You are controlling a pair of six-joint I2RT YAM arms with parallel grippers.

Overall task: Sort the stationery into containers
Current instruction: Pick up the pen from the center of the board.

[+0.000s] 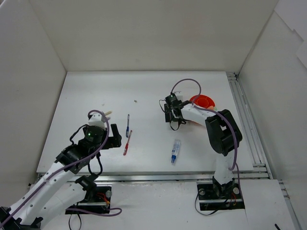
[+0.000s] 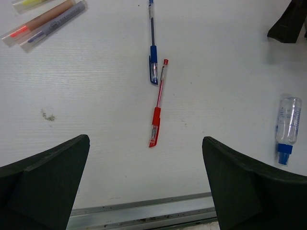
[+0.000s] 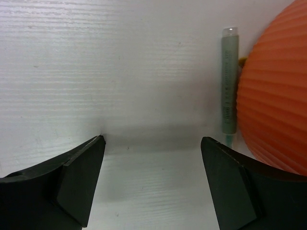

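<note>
My right gripper (image 3: 152,140) is open and low over bare table, with nothing between its fingers. To its right a grey-green marker (image 3: 229,81) lies against the ribbed orange cup (image 3: 278,91). In the top view this gripper (image 1: 170,115) sits just left of the cup (image 1: 204,101). My left gripper (image 2: 145,142) is open above the table's near edge. Ahead of it lie a red pen (image 2: 157,108) and a blue pen (image 2: 152,48). A blue-capped clear tube (image 2: 288,127) lies to the right. An orange-tipped marker (image 2: 43,20) and a grey marker (image 2: 55,25) lie at the far left.
A metal rail (image 2: 144,211) runs along the near table edge, and another rail (image 1: 244,120) runs down the right side. White walls close in the table on three sides. A black part of the right arm (image 2: 290,21) shows in the left wrist view.
</note>
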